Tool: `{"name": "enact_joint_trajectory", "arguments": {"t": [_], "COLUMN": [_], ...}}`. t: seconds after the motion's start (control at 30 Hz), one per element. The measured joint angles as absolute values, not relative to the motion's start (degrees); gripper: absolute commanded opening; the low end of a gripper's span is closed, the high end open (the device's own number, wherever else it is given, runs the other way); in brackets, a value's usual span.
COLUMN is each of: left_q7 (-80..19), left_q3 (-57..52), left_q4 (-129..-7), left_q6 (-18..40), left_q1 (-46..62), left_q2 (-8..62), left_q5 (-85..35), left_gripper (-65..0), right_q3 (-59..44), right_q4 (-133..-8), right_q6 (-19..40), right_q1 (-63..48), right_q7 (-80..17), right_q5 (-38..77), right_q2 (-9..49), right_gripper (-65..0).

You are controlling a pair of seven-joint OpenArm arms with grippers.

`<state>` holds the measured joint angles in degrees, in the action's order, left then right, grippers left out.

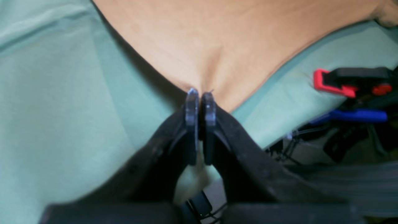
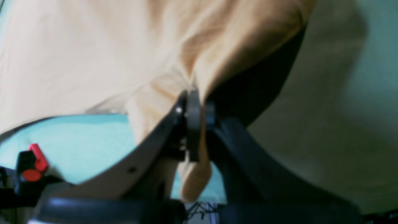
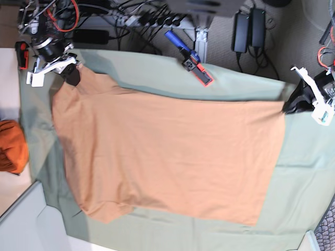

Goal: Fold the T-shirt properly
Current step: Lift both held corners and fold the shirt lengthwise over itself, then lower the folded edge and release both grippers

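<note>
Both pincers pinch corners: left gripper (image 1: 201,93) at three o'clock, right gripper (image 2: 194,93) at ten; the T-shirt (image 3: 167,157) looks soft, light, sag-prone.

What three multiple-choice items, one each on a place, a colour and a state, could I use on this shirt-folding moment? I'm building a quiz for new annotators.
1. Where does the bunched vivid-orange cloth lie in the base view?
A. at that view's left edge, beside the green cloth
B. on top of the T-shirt
C. under the clamp

2. What colour is the cloth spread under the T-shirt?
A. white
B. sage green
C. navy blue

3. How does the left gripper stand?
A. wide open above the table
B. shut on a corner of the T-shirt
C. shut on the clamp

Key: 1 A, it sits off the T-shirt at the edge. 2 B, green shows all around the shirt. 3 B, the left wrist view shows fabric pinched between closed fingertips.
</note>
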<state>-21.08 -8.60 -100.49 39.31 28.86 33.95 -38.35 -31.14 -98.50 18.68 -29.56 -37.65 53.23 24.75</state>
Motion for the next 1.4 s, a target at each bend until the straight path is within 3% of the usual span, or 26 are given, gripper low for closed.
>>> {"name": "enact_joint_trajectory", "arguments": {"t": [0.33,0.7,1.4], "left_q7": [-21.1,-21.1,-18.9], "left_q3": [-9.0,-8.9,2.7], "left_q4": [-100.9,-92.9,-64.4], "left_q6": [39.2,39.5,39.7], "left_q1": [24.6,15.2,-9.3], "left_q2": [33.7,33.1,31.4], "left_q5": [-39.8,-40.1,-37.0], "left_gripper": [-65.0,-65.0,-65.0], "right_q3": [-33.2,-32.4,-15.6], "right_q4": [-102.2,-95.2,-73.2], "right_q6": [18.9,19.3,19.6], "right_q1": [-24.8,-13.1,10.9], "right_q7": [-38.3,-36.8,-30.7], "right_q5": [52.5,48.8,35.9], "right_q2": [24.8,24.7,24.8], "right_gripper": [-65.0,-65.0,-65.0]}}
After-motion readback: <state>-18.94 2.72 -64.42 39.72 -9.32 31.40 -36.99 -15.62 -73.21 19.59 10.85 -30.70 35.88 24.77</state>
